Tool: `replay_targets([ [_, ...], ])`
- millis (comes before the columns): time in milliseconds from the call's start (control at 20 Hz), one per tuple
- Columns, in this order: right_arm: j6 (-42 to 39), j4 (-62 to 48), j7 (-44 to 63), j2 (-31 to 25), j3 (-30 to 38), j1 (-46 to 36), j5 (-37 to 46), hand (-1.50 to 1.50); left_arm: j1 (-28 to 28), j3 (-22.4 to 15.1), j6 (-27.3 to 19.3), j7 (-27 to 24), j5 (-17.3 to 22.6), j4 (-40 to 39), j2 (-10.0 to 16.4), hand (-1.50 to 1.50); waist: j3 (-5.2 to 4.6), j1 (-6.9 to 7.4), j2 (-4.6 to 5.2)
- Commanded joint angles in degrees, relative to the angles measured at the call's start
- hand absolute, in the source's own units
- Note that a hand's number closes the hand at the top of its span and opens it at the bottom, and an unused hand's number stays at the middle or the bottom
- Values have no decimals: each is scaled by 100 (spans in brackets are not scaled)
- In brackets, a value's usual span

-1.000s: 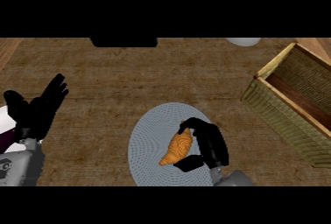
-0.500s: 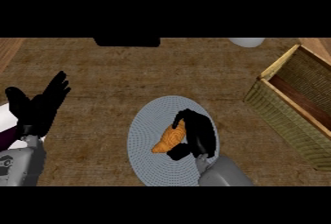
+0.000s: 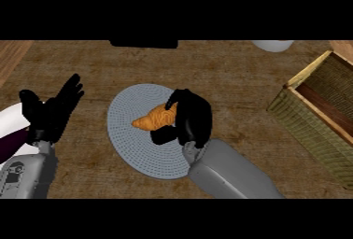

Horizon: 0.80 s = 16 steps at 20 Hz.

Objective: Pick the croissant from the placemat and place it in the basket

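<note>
An orange croissant [image 3: 154, 119] shows over the round grey placemat [image 3: 131, 140] in the middle of the counter. My right hand [image 3: 193, 119] is curled round its right end, fingers over the top and thumb below, hiding part of it. Whether the croissant touches the mat I cannot tell. The woven basket [image 3: 310, 116] stands at the right edge, apart from the hand. My left hand [image 3: 52, 112] rests open at the left, fingers up.
A dark object [image 3: 144, 43] lies at the counter's far edge and a white rounded object [image 3: 273, 45] sits at the far right. Brown counter surface lies between the placemat and the basket.
My right hand has closed round the croissant and the forearm has come further in. The croissant's free end now points left. The left hand has stayed put.
</note>
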<state>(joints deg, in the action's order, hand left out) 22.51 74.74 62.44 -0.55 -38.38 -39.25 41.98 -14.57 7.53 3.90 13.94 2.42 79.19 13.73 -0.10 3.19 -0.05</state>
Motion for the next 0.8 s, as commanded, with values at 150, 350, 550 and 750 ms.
replay_targets([
  [150, 1280, 228, 1320, 53, 28, -1471, 804, 150, -121, -43, -70, 46, -95, -66, -16, 0, -4, -73, -25],
  [350, 737, 228, 2023, 52, 352, -2173, 1422, 150, -149, 77, -88, 36, -77, -189, 66, 0, -10, -193, -73],
  [550, 111, -121, 2265, 52, 969, -2848, 1690, 150, 66, 124, 22, -58, 6, -136, 95, 0, -13, -170, -84],
  [750, -337, -288, 2275, 52, 1428, -3178, 2007, 150, 215, 211, 18, -243, -29, -220, 165, 0, -9, -284, -88],
])
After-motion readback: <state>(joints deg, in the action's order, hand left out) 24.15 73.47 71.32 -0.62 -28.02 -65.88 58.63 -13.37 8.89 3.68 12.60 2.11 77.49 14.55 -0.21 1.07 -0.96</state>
